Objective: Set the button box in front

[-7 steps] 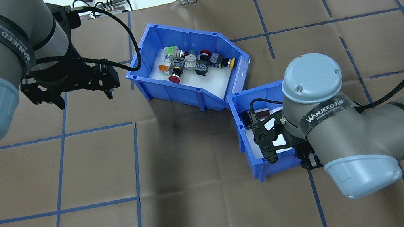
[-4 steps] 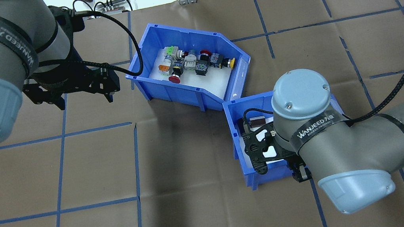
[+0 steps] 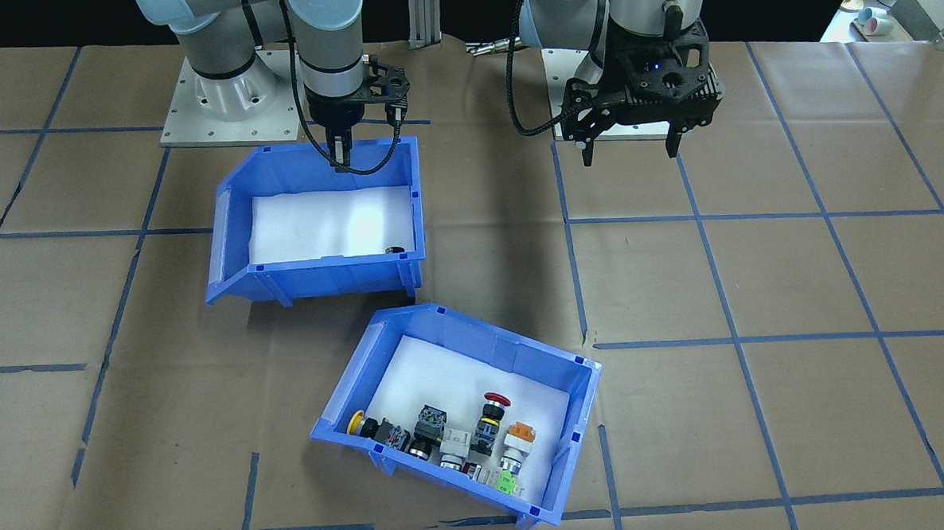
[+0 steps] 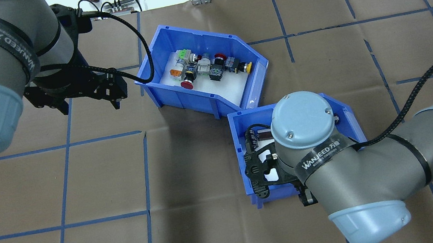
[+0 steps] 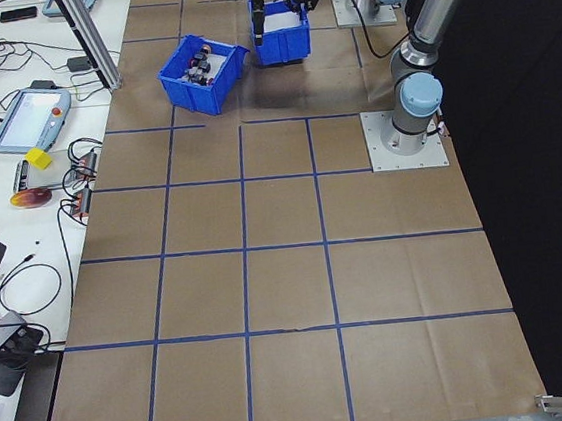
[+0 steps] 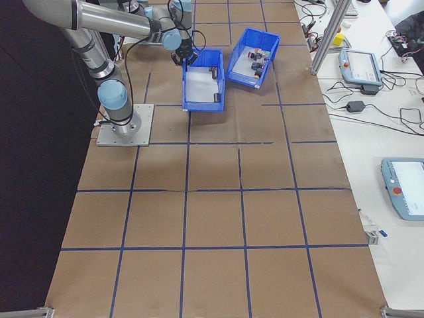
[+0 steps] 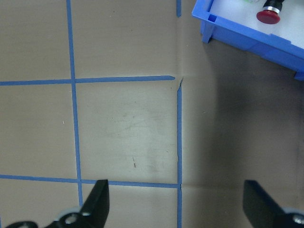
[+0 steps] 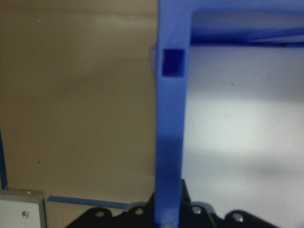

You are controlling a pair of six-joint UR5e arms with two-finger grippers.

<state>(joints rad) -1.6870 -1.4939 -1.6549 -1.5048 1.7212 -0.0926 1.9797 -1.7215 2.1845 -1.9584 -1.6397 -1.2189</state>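
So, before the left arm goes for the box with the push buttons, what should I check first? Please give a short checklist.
1. Left gripper open and empty: ok, its fingers are spread and hold nothing.
2. Left gripper at the button box: not ok, it hangs beside the box, apart from its wall.
3. Right gripper away from the button box: ok, it is clamped on the wall of the other bin.
4. Gap between the two bins: cannot tell, their corners are very near.
5. Button box upright, switches inside: ok.
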